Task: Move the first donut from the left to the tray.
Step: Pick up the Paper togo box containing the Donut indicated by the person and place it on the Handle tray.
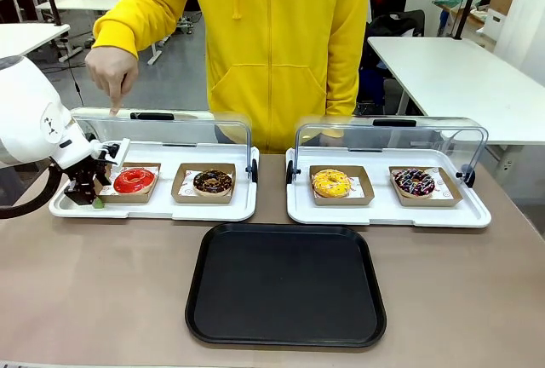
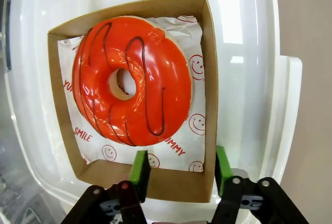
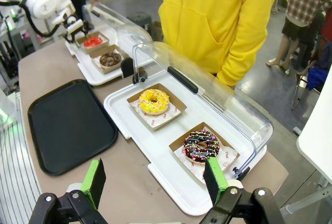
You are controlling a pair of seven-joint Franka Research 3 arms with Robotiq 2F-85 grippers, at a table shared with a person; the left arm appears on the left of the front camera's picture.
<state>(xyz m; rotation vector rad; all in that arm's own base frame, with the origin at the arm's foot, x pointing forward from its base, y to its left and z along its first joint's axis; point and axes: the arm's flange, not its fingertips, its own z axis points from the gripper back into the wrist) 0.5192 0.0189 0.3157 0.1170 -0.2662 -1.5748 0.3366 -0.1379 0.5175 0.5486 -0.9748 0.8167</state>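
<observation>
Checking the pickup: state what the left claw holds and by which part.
The left claw straddles the near wall of the red donut's cardboard tray; whether it grips yet cannot be told.

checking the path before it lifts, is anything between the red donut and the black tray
Nothing visible blocks it. The red donut sits in its cardboard tray under the raised clear lid; bare table lies between the white tray and the black tray.

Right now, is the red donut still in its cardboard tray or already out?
In. The red donut lies on printed paper inside its brown cardboard tray, and the left fingers straddle the tray's near wall.
</observation>
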